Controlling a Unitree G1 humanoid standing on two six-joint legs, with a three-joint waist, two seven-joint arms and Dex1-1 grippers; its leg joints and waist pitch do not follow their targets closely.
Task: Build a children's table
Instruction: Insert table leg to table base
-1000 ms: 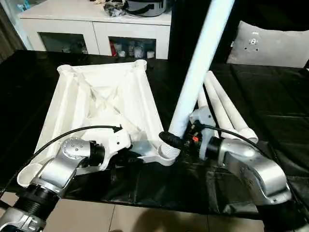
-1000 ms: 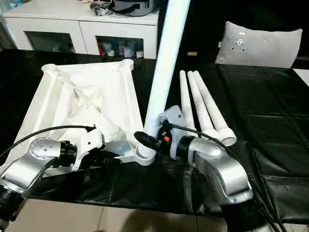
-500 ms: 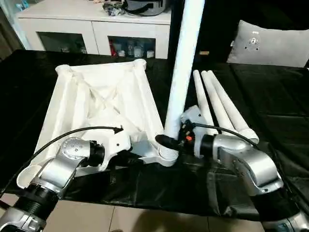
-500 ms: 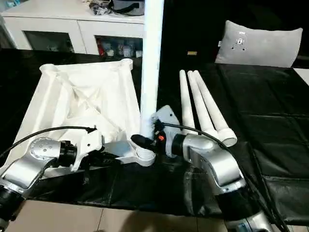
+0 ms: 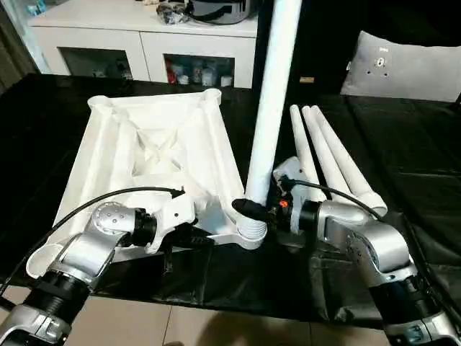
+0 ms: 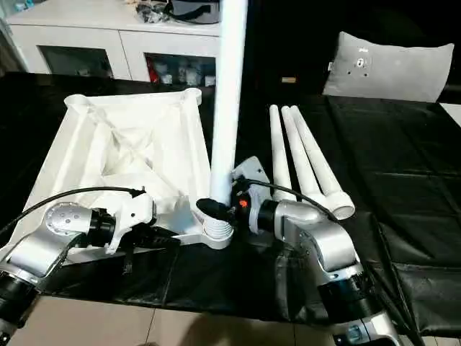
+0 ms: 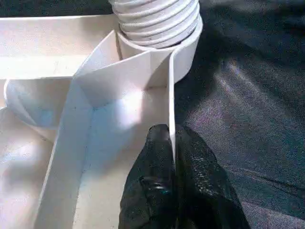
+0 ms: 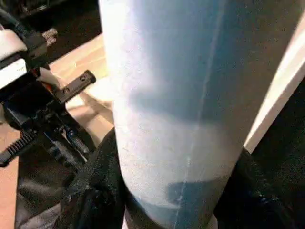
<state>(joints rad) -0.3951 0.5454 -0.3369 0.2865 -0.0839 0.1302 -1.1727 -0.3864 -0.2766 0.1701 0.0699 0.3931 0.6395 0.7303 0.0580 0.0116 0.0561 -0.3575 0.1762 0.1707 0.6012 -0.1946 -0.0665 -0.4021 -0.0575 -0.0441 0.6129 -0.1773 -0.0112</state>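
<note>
The children's table top lies upside down on the black table, ribs up. One white leg stands nearly upright with its threaded end in the near right corner socket. My right gripper is shut on this leg just above the socket; its black fingers wrap both sides of the leg. My left gripper is shut on the table top's thin rim close to that socket. Three more legs lie side by side to the right.
A white cabinet with glass doors stands behind the table. A grey-white pillow lies at the back right. The black cover spreads right of the loose legs, and the table's near edge is close to my forearms.
The leg has swung from leaning right to nearly upright in the socket, and my right gripper stayed close to the socket. My left gripper keeps its hold on the rim.
</note>
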